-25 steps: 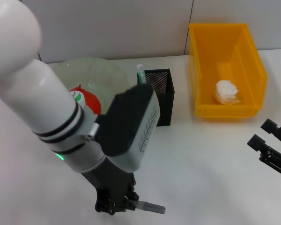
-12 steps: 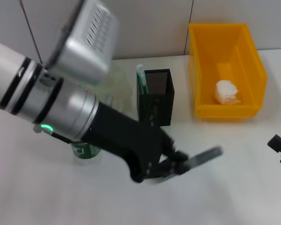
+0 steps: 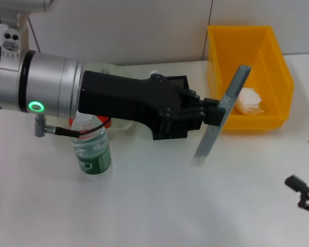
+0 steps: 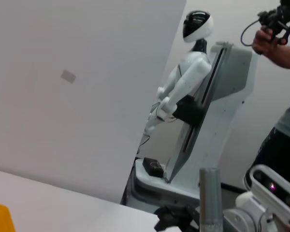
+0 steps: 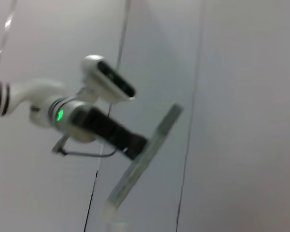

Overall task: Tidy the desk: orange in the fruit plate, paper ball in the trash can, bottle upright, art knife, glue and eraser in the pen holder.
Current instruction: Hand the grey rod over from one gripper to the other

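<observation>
Grey metal strip, the art knife (image 3: 222,112), sits clamped in my left gripper (image 3: 210,110), jaws shut on its mid section. It's tilted, top end over the trash can (image 3: 249,77), low end above bare white table (image 3: 195,206). Left arm reaches across from L side at mid height.

Nearest me: right gripper (image 3: 304,193) low at the R edge of the table, only partly in head view; can't tell how its jaws stand.

Mid table, L side: bottle (image 3: 91,146) upright, green label facing me, just under the left arm. Behind it a bit of the orange (image 3: 104,122) shows in the fruit plate (image 3: 100,69), mostly hidden by the arm.

Further back: pen holder (image 3: 177,85) behind the gripper body, mostly covered. Trash can far R w/ paper ball (image 3: 251,100) inside.
</observation>
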`<action>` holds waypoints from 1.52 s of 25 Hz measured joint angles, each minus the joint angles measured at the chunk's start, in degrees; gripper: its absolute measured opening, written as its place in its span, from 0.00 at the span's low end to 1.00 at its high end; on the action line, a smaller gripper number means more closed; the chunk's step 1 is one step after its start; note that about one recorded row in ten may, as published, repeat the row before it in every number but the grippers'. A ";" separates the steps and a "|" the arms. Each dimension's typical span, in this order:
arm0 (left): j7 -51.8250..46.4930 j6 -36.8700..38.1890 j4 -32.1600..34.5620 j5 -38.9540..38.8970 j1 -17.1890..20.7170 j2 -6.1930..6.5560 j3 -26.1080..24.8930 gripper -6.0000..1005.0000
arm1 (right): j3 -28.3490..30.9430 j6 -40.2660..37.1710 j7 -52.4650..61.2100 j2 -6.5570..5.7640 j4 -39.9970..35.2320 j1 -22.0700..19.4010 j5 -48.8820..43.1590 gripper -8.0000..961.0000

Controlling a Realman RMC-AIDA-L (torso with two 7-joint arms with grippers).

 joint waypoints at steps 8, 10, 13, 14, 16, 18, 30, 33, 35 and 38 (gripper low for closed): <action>-6.27 -0.74 -0.20 -0.54 0.45 -0.10 0.56 0.13 | -0.43 -4.32 -17.74 1.44 0.48 -1.84 -0.93 0.86; -8.07 -0.80 -0.34 -0.51 0.42 -0.01 0.57 0.13 | -0.46 -4.65 -19.50 1.48 0.06 -1.88 -0.93 0.86; -11.09 -0.81 -0.39 -0.40 0.49 0.08 0.23 0.13 | -0.63 -4.90 -30.62 1.54 -4.16 -1.09 -0.94 0.86; -11.09 -0.81 -0.39 -0.40 0.49 0.08 0.23 0.12 | -0.63 -4.90 -30.62 1.54 -4.16 -1.09 -0.94 0.86; -12.23 -0.90 -0.41 -0.21 0.78 0.09 0.23 0.12 | -0.66 -4.74 -37.86 1.55 -7.62 -0.33 -0.94 0.86; -12.66 -1.09 -1.36 -0.12 1.49 -0.10 0.96 0.12 | -0.80 -4.69 -44.11 1.56 -10.69 0.28 -0.98 0.86; -15.71 -1.99 -4.37 -0.23 1.60 0.07 4.16 0.12 | -0.97 -5.05 -82.92 1.86 -22.49 0.67 -0.68 0.86; -16.34 -2.06 -4.51 -0.02 0.97 0.11 4.18 0.12 | -0.43 -4.77 -94.34 1.84 -27.54 2.24 -0.42 0.86; -16.47 -2.09 -4.64 0.03 0.72 0.11 4.20 0.12 | -0.15 -4.82 -97.49 1.83 -29.09 2.86 -0.35 0.86; -17.56 -2.10 -4.58 0.77 0.04 0.12 4.50 0.12 | 0.09 -4.70 -103.46 1.80 -31.40 4.03 -0.34 0.86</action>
